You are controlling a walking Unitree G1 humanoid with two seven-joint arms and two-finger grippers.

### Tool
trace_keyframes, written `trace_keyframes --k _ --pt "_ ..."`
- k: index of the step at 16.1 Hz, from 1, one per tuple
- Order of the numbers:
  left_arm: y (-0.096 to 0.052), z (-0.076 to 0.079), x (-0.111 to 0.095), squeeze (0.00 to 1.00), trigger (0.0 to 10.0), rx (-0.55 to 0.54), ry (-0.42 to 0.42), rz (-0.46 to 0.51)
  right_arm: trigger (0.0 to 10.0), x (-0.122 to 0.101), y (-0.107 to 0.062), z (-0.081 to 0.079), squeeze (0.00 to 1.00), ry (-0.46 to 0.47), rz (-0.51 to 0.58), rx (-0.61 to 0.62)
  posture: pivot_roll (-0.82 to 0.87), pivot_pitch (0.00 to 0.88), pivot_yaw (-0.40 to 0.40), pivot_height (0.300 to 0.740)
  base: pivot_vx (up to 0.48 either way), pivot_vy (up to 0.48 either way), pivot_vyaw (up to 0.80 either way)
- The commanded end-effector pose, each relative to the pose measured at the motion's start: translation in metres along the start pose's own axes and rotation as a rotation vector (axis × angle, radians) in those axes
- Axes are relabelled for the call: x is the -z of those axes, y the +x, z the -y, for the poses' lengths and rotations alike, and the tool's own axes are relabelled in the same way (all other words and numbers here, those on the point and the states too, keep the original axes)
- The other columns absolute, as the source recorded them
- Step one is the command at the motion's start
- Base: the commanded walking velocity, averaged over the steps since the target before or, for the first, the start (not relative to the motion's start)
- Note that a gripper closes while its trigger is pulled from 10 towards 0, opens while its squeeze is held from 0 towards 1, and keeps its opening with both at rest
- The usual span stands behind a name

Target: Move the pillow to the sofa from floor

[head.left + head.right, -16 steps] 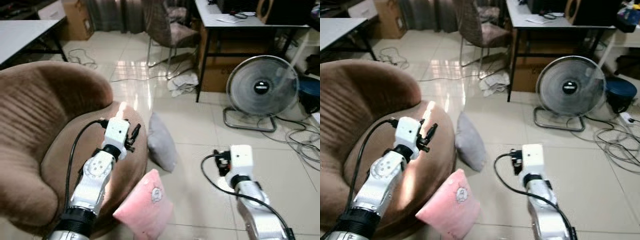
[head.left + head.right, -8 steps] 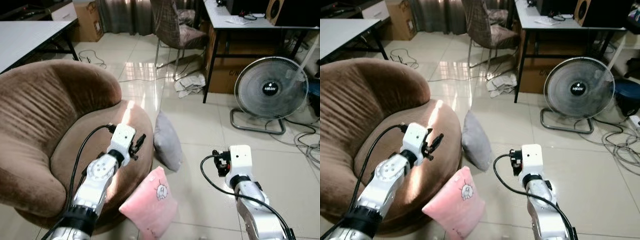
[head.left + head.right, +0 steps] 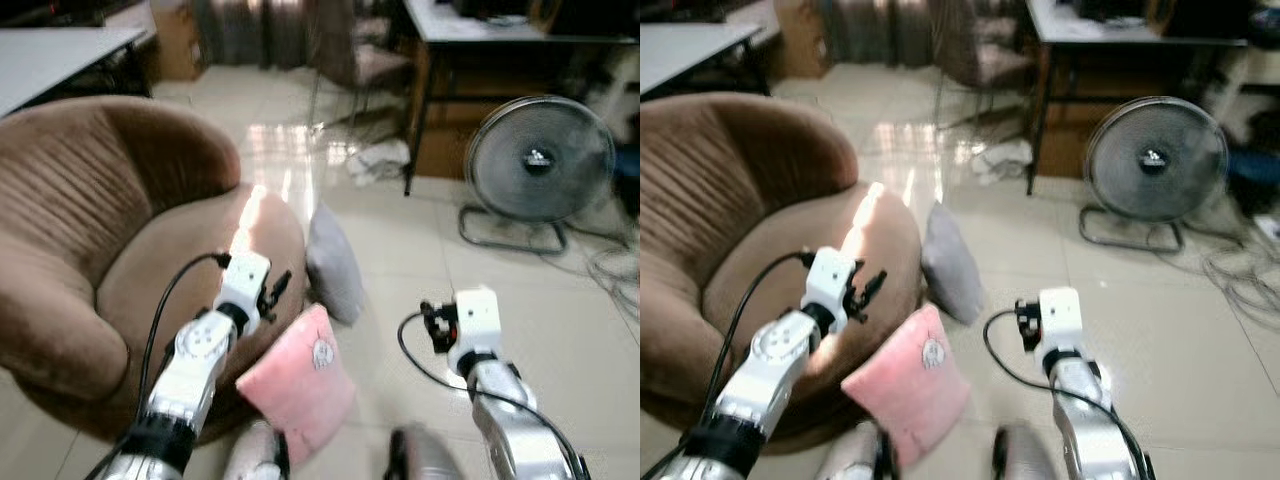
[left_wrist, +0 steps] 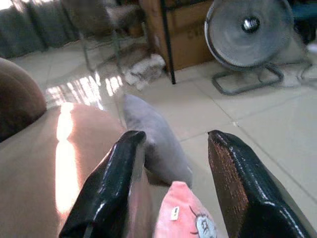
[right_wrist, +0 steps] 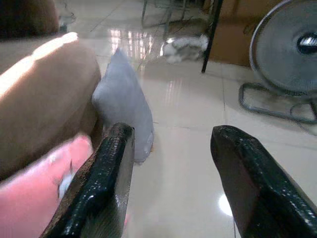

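Brown sofa (image 3: 110, 250), round, low, on tiled floor (image 3: 560, 300). Standing fan (image 3: 538, 160) well apart from sofa, beyond right arm. Pink pillow (image 3: 298, 380) on floor, leaning against sofa's front edge, tilted. Grey pillow (image 3: 335, 265) also on floor, upright against sofa's edge, just beyond pink one. Left pincer (image 4: 173, 163) above sofa's seat rim, fingers apart, holding nothing. Right pincer (image 5: 171, 168) over floor beside sofa, near pink pillow, fingers apart, empty.

No legible text, labels or numbers anywhere.
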State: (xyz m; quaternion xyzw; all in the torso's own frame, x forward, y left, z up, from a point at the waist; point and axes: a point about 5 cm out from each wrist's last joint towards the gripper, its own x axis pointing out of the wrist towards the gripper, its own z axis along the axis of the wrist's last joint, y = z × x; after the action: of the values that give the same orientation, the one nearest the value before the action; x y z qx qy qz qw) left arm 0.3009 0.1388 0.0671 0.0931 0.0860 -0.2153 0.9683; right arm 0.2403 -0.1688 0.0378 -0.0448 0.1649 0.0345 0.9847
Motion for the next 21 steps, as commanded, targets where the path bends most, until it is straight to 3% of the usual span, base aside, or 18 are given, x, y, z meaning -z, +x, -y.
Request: trace_keyframes --k 1,9,17,21 --pt "-0.004 -0.0047 0.0051 0.0 10.0 -0.017 0.003 -0.02 10.0 -0.0065 0.0039 -0.0016 0.0 -0.017 0.017 -0.015 -0.04 0.0 0.064 0.628 0.0 0.0 0.0" --pt "0.0007 -0.0026 -0.004 0.0 10.0 -0.009 -0.007 0.031 10.0 -0.0024 0.0046 -0.0009 0.0 -0.021 0.008 -0.023 -0.04 0.0 0.064 0.628 0.0 0.0 0.0" --pt "0.0018 -0.0026 -0.0041 0.0 10.0 0.001 0.003 0.026 10.0 0.0019 0.0043 0.0001 0.0 -0.01 -0.005 -0.02 -0.05 0.0 0.065 0.628 0.31 0.0 -0.5" --pt "0.0016 -0.0045 -0.0034 0.0 10.0 -0.006 0.01 0.019 10.0 0.0016 0.0043 -0.0003 0.0 -0.014 -0.001 -0.026 -0.05 0.0 0.065 0.628 0.318 0.0 0.0"
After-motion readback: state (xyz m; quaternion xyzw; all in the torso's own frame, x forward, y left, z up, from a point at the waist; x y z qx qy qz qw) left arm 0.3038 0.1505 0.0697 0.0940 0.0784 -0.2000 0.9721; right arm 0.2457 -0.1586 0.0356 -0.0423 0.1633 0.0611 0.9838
